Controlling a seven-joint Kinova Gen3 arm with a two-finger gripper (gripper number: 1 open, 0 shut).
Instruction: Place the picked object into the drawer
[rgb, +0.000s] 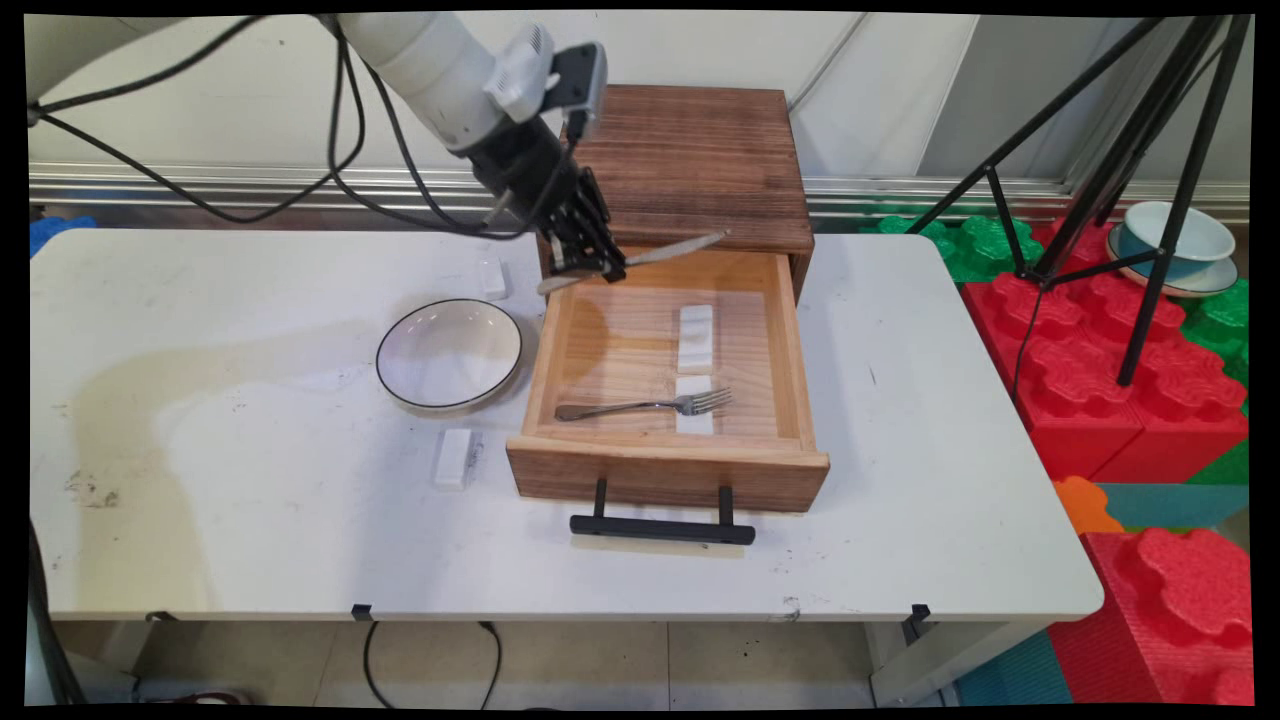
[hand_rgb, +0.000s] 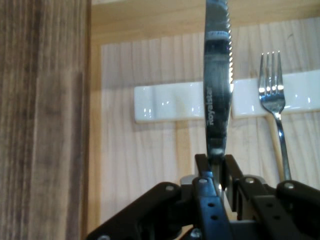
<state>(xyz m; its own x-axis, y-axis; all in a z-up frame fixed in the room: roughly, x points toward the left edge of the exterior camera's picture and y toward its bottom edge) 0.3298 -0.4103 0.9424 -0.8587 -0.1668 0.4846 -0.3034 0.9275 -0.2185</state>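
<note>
**Above drawer's back-left corner: hand carries knife, fork already inside**

Over the rear left corner of the open wooden drawer (rgb: 668, 375) the hand (rgb: 588, 262) is clamped on a table knife (rgb: 655, 254), gripping it near the handle end; the serrated blade sticks out ahead of the fingers and hangs over the drawer's back edge, clear of the drawer floor as far as the main view shows. Hand view confirms the grip: knife (hand_rgb: 217, 95) pinched upright between the two fingers, hand (hand_rgb: 216, 172) closed tight on it.

Below and ahead of the hand, inside the drawer: one white rest (rgb: 695, 338) lies bare, a second white rest (rgb: 694, 405) has the fork (rgb: 645, 406) lying across it, tines on the rest. In the hand view the bare rest (hand_rgb: 167, 102) lies right under the blade line, the fork (hand_rgb: 272, 95) just to the side.

Behind the hand stands the wooden cabinet (rgb: 700, 165). To the hand's side on the bench (rgb: 250, 480) sits an empty white bowl (rgb: 449, 353) with a dark rim, plus two small white blocks, one near the bowl's far side (rgb: 493, 277), one near the drawer front (rgb: 453, 458).

Judgement on progress: fork looks placed, knife is held but not set down, bare rest looks unfilled. Drawer is open.
</note>
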